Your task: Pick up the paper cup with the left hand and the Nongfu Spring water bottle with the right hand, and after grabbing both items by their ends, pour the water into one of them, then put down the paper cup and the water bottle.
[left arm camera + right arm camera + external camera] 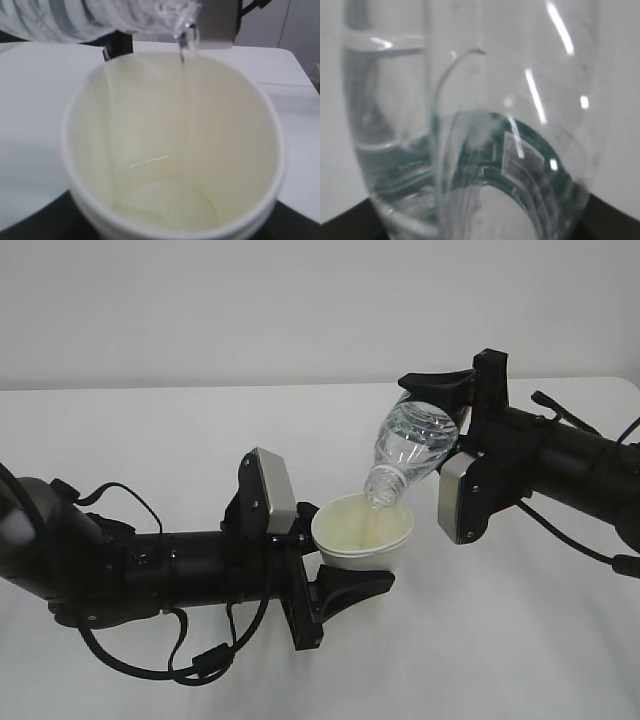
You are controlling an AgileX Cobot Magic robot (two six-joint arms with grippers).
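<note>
Pour in progress. Left hand [340, 585] holding the paper cup [362, 532] between its fingers [352, 583], gripped low on the cup's body, mouth left clear and facing up to catch the stream. Cup lifted off the white bench [520, 640] and carried roughly upright, tipped a little toward the bottle.

Right hand [455, 400] holding the Nongfu Spring water bottle [410, 452] by its base end, fingers [440, 388] clamped around the bottom, so the neck stays free. Bottle tilted steeply, mouth down and just above the cup's far rim, on the side away from the left fingers. Held that close, probably to keep the stream from missing.

In the left wrist view, a thin thread of water [184, 50] dropping from the bottle mouth into the cup; only a shallow pool at the bottom [167, 210]. In the right wrist view, the bottle almost empty [395, 165], green label seen through it.

Judgement: pouring step nearly finished; setting both down not yet done. Risk: steeper tilt could send water over the rim.
</note>
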